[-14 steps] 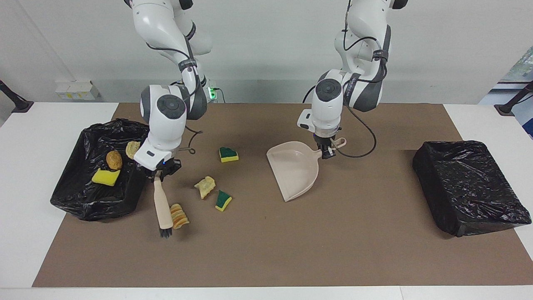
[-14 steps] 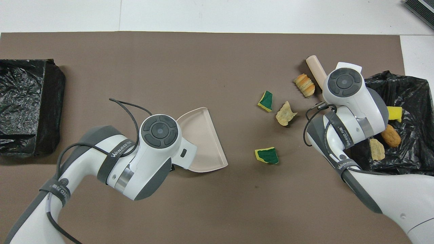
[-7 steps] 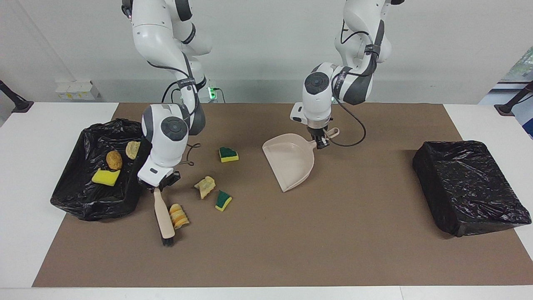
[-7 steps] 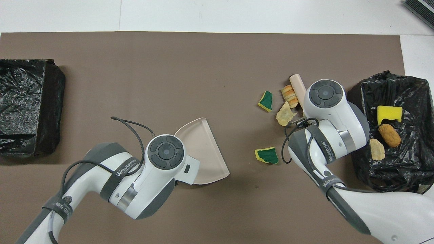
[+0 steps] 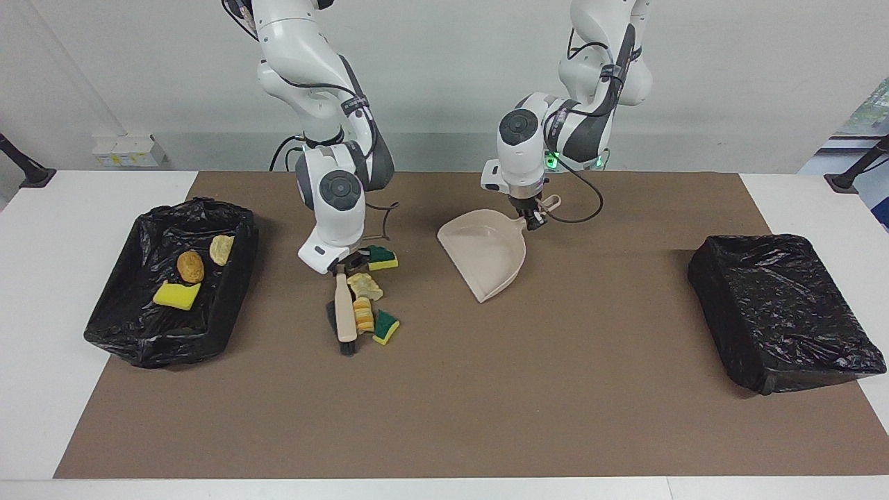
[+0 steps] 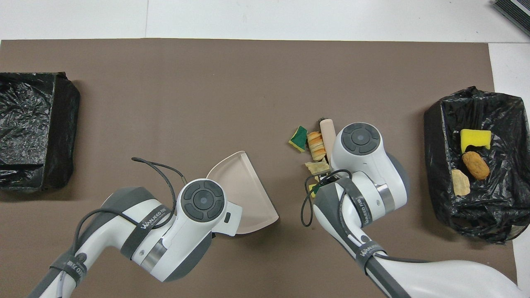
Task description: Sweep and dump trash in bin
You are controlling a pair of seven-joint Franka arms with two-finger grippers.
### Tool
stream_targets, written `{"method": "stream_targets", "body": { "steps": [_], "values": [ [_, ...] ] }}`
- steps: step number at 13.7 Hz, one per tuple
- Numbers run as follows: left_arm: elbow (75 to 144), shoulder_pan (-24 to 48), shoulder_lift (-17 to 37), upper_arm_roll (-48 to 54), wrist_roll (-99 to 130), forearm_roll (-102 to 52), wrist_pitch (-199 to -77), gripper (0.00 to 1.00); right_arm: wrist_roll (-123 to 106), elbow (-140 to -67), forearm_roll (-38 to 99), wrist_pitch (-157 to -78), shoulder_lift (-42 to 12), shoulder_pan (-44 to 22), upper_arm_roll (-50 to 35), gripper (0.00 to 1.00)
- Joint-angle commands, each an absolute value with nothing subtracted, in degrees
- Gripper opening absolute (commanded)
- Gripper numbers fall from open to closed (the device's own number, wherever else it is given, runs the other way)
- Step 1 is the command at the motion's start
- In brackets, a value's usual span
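My right gripper [image 5: 342,269] is pinched tight on the brush [image 5: 345,316] by its handle. The brush lies low on the brown mat [image 5: 444,417], bristles pointing away from me, abt the middle of the table, a bit toward my right arm's end.

Four bits of trash sit in a bunch just beside the brush, on the side toward my left arm. The stripy pastry bit [image 5: 362,314] touches the brush. A green-topped sponge bit [image 5: 385,327] is right by the pastry. A tan bread bit [image 5: 364,285] is a little nearer to me than those two. One more green-topped sponge bit [image 5: 381,257] is nearest to me, close by my right gripper. From the overhead view my right arm covers most of that last one.

My left gripper [image 5: 533,221] is pinched tight on the dustpan [image 5: 484,253] by its handle. The pan is tipped, w/ its open edge down toward the mat and toward my right arm's side. It's near the bunch of trash but not touching, w/ bare mat between.

Three more bits are in the black bin [image 5: 132,326] at my right arm's end: a yellow sponge bit [image 5: 176,295], a round brown bread bit [image 5: 189,266] and a pale pastry bit [image 5: 221,248].

Another black bin [image 5: 785,312] sits at my left arm's end of the table, well apart from the rest. I can't see anything in it.
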State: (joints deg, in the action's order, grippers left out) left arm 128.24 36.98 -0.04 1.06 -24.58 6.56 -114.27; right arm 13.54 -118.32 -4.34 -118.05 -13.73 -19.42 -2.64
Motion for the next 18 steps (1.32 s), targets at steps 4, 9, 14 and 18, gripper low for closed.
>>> {"method": "stream_targets", "body": {
  "steps": [4, 9, 14, 18],
  "values": [
    [130.1, 37.5, -1.7, 0.4, -24.0, 7.3, -114.0, 0.0, 6.8, -123.9, 7.4, -116.0, -9.3, -26.4, -3.0, 0.0],
    [130.0, 37.2, -1.3, 0.3, -24.2, 7.2, -115.9, 0.0, 2.8, -124.2, 19.8, -112.3, -7.8, -31.5, -2.9, 0.0],
    [129.9, 36.2, -1.1, 0.3, -24.3, 7.2, -116.7, 0.0, 2.4, -122.4, 29.6, -112.2, -7.3, -32.3, -2.9, 0.0],
    [128.4, 34.8, -1.1, -0.1, -25.2, 7.2, -115.5, 0.0, 2.3, -120.9, 31.6, -105.4, -2.3, -29.6, -2.5, 0.0]
  ]
}}
